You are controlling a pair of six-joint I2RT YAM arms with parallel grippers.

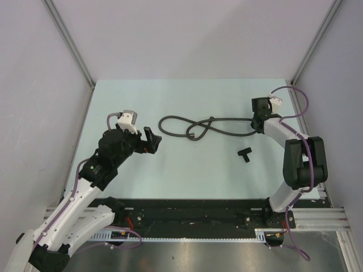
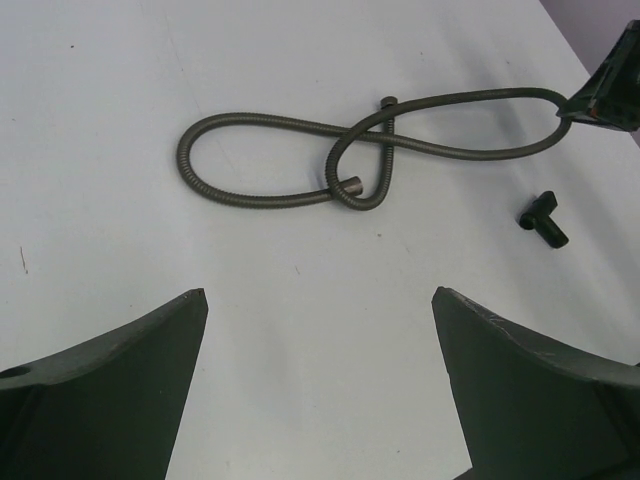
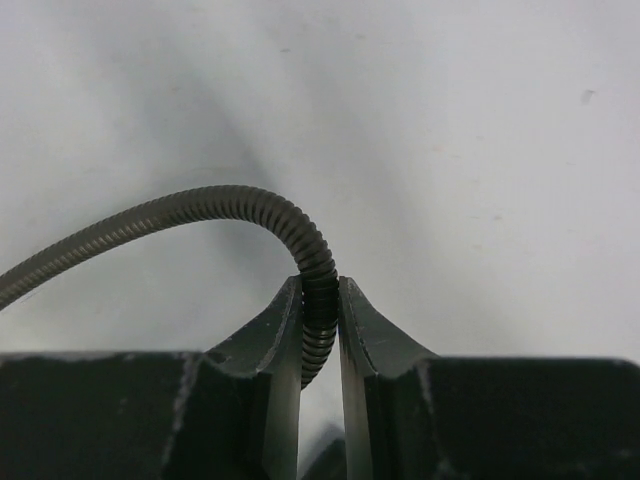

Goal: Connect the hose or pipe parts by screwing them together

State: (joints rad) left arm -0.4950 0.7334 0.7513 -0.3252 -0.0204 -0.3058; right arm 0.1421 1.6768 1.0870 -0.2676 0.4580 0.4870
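Observation:
A thin dark grey ribbed hose point(image 1: 232, 118) lies in a figure-eight loop on the pale table. In the left wrist view the hose point(image 2: 260, 118) shows both ends, one point(image 2: 352, 186) inside the loop and one point(image 2: 389, 100) by the crossing. My right gripper point(image 1: 258, 123) is shut on the hose's right-hand bend. In the right wrist view the hose point(image 3: 200, 205) curves down between the jaws of this gripper point(image 3: 320, 282). A small black T-shaped fitting point(image 1: 244, 154) lies loose in front of the hose. My left gripper point(image 1: 152, 139) stands open and empty left of the loop, its jaws point(image 2: 320, 292) wide apart.
Grey enclosure walls with metal corner posts point(image 1: 71, 42) close in the table on three sides. A black rail point(image 1: 198, 212) runs along the near edge between the arm bases. Purple cables point(image 1: 303, 107) hang along the right arm.

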